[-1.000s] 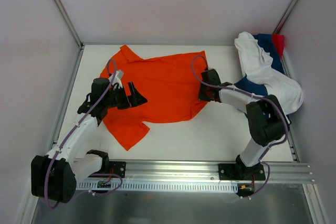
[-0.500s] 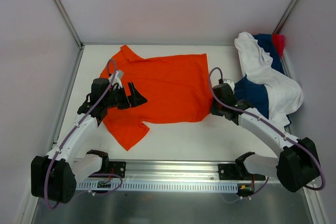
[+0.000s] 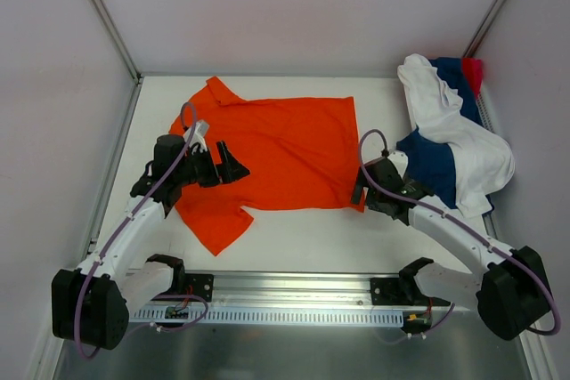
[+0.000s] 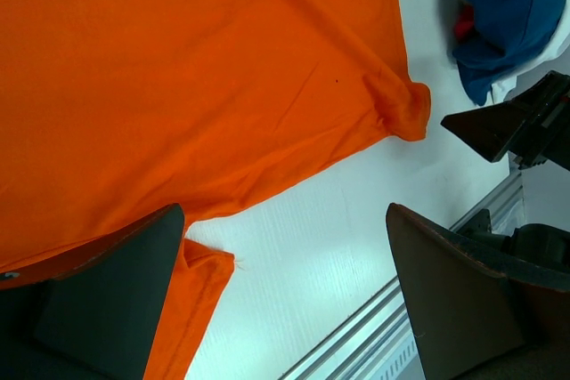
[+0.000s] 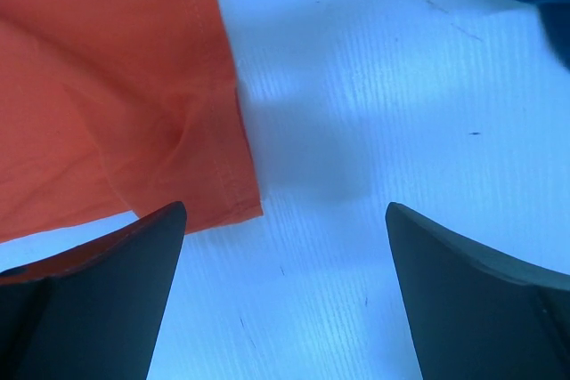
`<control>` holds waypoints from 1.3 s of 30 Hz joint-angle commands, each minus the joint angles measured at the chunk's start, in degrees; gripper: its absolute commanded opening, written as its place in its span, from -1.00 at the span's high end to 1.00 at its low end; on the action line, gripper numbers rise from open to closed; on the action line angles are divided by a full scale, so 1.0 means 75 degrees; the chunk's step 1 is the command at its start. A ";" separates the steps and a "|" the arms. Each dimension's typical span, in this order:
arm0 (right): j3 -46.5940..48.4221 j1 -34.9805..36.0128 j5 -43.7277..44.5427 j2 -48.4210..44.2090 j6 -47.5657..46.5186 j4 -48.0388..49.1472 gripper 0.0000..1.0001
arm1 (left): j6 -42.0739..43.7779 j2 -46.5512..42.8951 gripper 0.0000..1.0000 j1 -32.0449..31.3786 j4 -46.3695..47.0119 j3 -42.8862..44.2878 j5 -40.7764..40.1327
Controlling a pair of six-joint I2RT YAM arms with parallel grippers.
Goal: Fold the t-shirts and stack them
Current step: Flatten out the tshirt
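Hang released and empty at the spread orange shirt (image 3: 285, 153): left gripper (image 3: 237, 166) at nine o'clock, right gripper (image 3: 359, 191) at four.

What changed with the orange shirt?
The right gripper pulled a corner of the orange t-shirt toward the near right, flattening that side, then let go; it now stands open at the corner. The left gripper, open, and the pile of other shirts stayed put.
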 commanded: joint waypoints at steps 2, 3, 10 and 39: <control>-0.0071 0.0091 0.0492 -0.0579 0.0257 -0.0416 -0.99 | -0.0018 -0.0096 -0.98 0.0006 0.0146 -0.0016 0.0026; -0.0083 0.0114 0.0515 -0.0650 0.0269 -0.0475 -0.99 | 0.0005 -0.0084 -0.98 -0.0006 0.0146 -0.0005 -0.0021; -0.0095 0.0442 0.0445 -0.1749 0.0340 -0.0686 -0.99 | -0.0158 0.0021 -0.98 0.0006 -0.0251 0.0007 -0.0757; 0.0515 0.0583 -0.0481 -0.5596 -0.0270 -0.1565 -0.99 | -0.3440 -0.0221 -0.98 -0.0721 -0.3074 -0.1739 -0.6138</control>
